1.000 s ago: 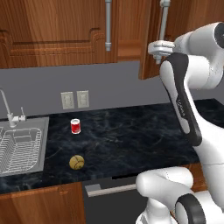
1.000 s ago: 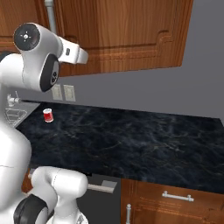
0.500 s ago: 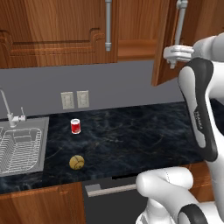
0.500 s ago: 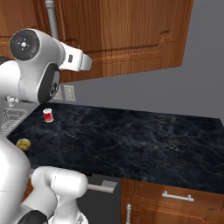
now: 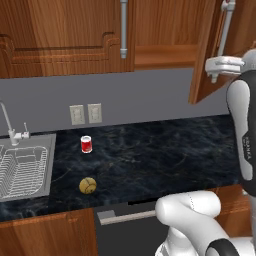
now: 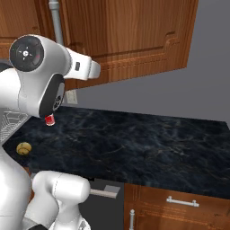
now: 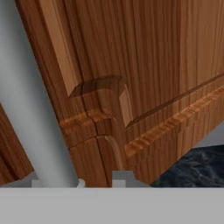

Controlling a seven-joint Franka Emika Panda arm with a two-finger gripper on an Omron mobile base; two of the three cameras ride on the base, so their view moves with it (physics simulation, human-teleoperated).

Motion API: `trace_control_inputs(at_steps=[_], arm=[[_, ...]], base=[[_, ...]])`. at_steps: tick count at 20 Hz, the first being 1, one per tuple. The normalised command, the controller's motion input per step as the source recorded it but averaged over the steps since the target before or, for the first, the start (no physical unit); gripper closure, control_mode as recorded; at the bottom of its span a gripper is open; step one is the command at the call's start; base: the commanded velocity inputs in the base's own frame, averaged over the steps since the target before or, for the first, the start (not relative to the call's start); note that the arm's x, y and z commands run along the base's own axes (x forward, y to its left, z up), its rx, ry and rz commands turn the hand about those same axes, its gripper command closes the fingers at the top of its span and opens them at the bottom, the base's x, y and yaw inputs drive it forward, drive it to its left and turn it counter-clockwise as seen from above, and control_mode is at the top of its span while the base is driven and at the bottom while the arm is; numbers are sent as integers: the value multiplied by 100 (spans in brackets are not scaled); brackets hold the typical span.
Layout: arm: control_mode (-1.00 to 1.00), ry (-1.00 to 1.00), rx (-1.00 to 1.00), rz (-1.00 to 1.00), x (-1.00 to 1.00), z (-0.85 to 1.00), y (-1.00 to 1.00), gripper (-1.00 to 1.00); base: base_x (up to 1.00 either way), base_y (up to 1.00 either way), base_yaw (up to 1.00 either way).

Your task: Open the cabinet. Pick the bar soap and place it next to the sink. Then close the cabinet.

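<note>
My pincer (image 7: 78,181) stands about half open with the grey handle (image 7: 39,109) of the cabinet's right door (image 7: 153,65) between its tips. One tip seems to lie against the bar and the other shows a small gap, so I cannot tell if it really clamps the bar or only hooks it. This is my first worry: if the hold is only a hook, a pull in the wrong direction may let the bar slide out, and the door would stop half way. In the left base view the pincer is at 2 o'clock, and the door hangs open at an angle, with the dark inside of the cabinet at 12 o'clock. I judge that the opening is not yet wide enough for reaching in. If I pull straight and not along the arc of the hinge, the arm may fight against the door. Where the bar soap lies I cannot tell; I suppose it is inside. On the table (image 5: 165,150) a red can (image 5: 86,144) and a yellow ball (image 5: 87,185) stand towards 7 to 8 o'clock, near the sink (image 5: 50,165). They could be knocked when the soap is put down there.
</note>
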Motion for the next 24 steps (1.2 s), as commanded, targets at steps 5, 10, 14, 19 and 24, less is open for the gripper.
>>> trace_control_inputs(at_steps=[5, 10, 14, 19, 24], arm=[[-100, 0, 0, 0, -32, -1, -74, 100], [-100, 0, 0, 0, -32, -2, -76, 100], [-100, 1, 0, 0, -17, -4, -64, 100], [-100, 0, 0, -2, 0, 0, -2, -100], [-100, -2, 0, 4, -4, 0, 13, -100]], base=[[0, 0, 0], [0, 0, 0], [0, 0, 0], [0, 0, 0], [0, 0, 0]])
